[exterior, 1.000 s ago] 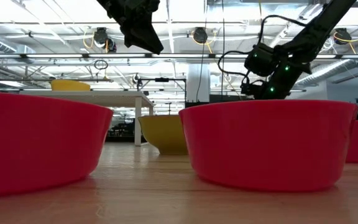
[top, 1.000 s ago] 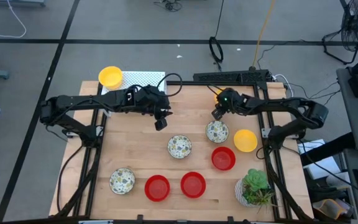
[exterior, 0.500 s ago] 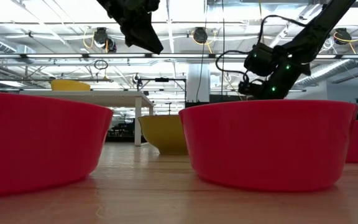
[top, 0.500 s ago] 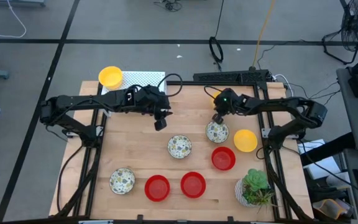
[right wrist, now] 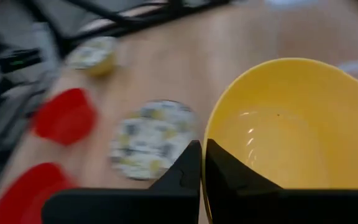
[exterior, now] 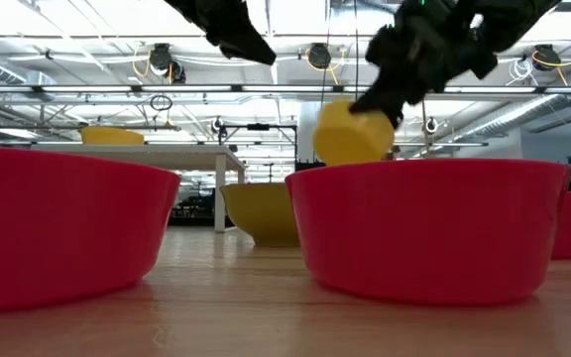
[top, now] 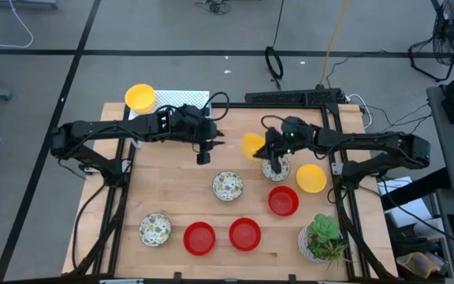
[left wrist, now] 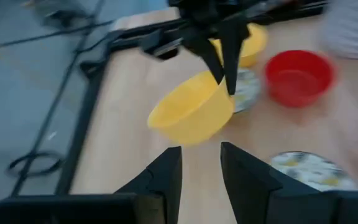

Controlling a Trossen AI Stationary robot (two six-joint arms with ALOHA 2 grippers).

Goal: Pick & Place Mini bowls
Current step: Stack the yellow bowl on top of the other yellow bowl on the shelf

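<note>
The wooden table [top: 172,197] carries most of the mini bowls, and both dark arms reach in over its far half. The right gripper [top: 268,147] is pinched shut on the rim of a yellow bowl [top: 252,145], holding it in the air above the boards near the table's middle. That bowl hangs tipped on its side: from the left wrist view its round mouth [left wrist: 188,107] slopes, and the low view shows its base [exterior: 350,134] turned toward that camera. Just beside it a speckled bowl [top: 274,167] sits upright on the table, another yellow one [top: 311,177] to its right. The left gripper [top: 203,151] hovers just left of the lifted bowl, its fingers [left wrist: 166,177] apart and holding nothing.
</note>
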